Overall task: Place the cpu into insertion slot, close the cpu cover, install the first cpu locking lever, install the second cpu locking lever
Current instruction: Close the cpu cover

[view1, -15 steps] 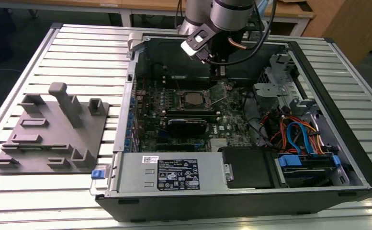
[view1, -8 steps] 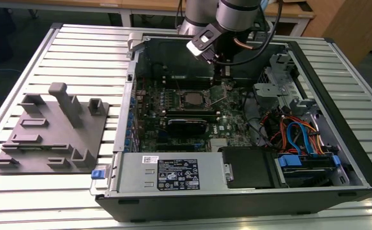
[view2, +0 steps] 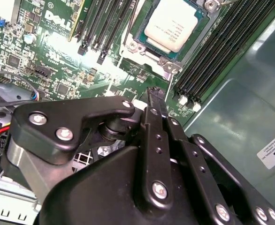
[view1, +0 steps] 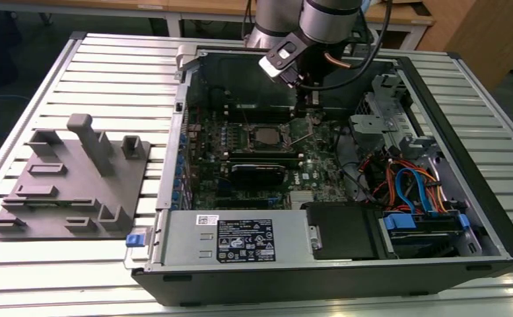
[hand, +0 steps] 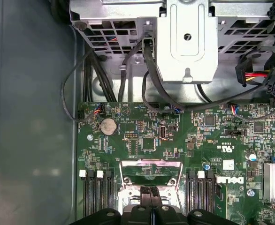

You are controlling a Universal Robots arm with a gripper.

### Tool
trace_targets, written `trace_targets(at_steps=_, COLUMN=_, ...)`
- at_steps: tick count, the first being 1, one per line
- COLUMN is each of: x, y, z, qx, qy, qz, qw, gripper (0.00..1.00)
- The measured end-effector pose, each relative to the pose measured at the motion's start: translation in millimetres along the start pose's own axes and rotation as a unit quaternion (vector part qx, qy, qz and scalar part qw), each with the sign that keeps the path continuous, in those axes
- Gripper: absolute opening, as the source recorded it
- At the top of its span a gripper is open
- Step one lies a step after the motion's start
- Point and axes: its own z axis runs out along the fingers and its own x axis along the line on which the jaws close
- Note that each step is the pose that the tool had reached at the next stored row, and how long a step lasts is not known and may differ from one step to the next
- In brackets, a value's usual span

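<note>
While the black linkage-fingered gripper (hand: pixel 149 193) hangs with fingertips pressed together, nothing plainly pinched, close over the thin shiny silver metal cpu cover (hand: pixel 149 165), not yet down, an even flat push seems wisest. Beyond, the small square matte silver-topped cpu (view2: pixel 172 23) sits seated in the dark metal-rimmed insertion slot (view2: pixel 147 43), green circuit board (hand: pixel 142 136) around.

We take this for a robotics lab: a slatted aluminium desk (view1: pixel 80 72) carries an opened computer case (view1: pixel 327 281) with its motherboard (view1: pixel 318 173) bare, a grey fixture plate (view1: pixel 71 191) lies by the desk's edge at the exterior view's left, a robot arm (view1: pixel 327 20) reaches in, wooden tables (view1: pixel 203 8) stand beyond.
</note>
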Motion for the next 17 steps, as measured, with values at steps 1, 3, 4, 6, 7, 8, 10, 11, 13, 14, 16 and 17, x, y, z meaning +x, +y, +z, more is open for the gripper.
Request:
trace_targets(at_steps=1, x=-0.3, y=0.0, z=0.0, qx=0.0, qy=0.0, qz=0.0, qw=1.0, gripper=0.11)
trace_targets(at_steps=3, x=-1.2, y=0.2, z=0.0, qx=0.0, qy=0.0, qz=0.0, qw=1.0, gripper=0.11)
trace_targets(at_steps=4, x=-1.3, y=0.5, z=0.1, qx=0.0, qy=0.0001, qz=0.0, qw=1.0, gripper=0.11)
trace_targets(at_steps=6, x=-1.3, y=2.8, z=0.3, qx=0.0005, qy=0.0, qz=0.0, qw=1.0, gripper=0.11)
trace_targets(at_steps=7, x=-1.3, y=5.4, z=0.5, qx=0.0009, qy=0.0001, qz=-0.001, qw=1.0, gripper=0.11)
trace_targets(at_steps=8, x=-1.3, y=7.8, z=0.6, qx=0.0012, qy=0.0, qz=-0.002, qw=1.0, gripper=0.11)
trace_targets(at_steps=10, x=-1.2, y=12.4, z=0.9, qx=0.002, qy=0.0, qz=-0.003, qw=0.99999, gripper=0.11)
trace_targets(at_steps=11, x=-1.2, y=14.3, z=1.1, qx=0.0023, qy=0.0, qz=-0.004, qw=0.99999, gripper=0.11)
trace_targets(at_steps=13, x=-1.1, y=17.2, z=1.4, qx=0.0026, qy=0.0, qz=-0.004, qw=0.99999, gripper=0.11)
trace_targets(at_steps=14, x=-1.1, y=17.4, z=1.4, qx=0.0026, qy=0.0, qz=-0.004, qw=0.99999, gripper=0.11)
trace_targets(at_steps=16, x=-1.2, y=17.4, z=1.4, qx=0.0026, qy=-0.0001, qz=-0.004, qw=0.99999, gripper=0.11)
trace_targets(at_steps=17, x=-1.2, y=18.0, z=1.5, qx=0.0026, qy=0.0, qz=-0.004, qw=0.99999, gripper=0.11)
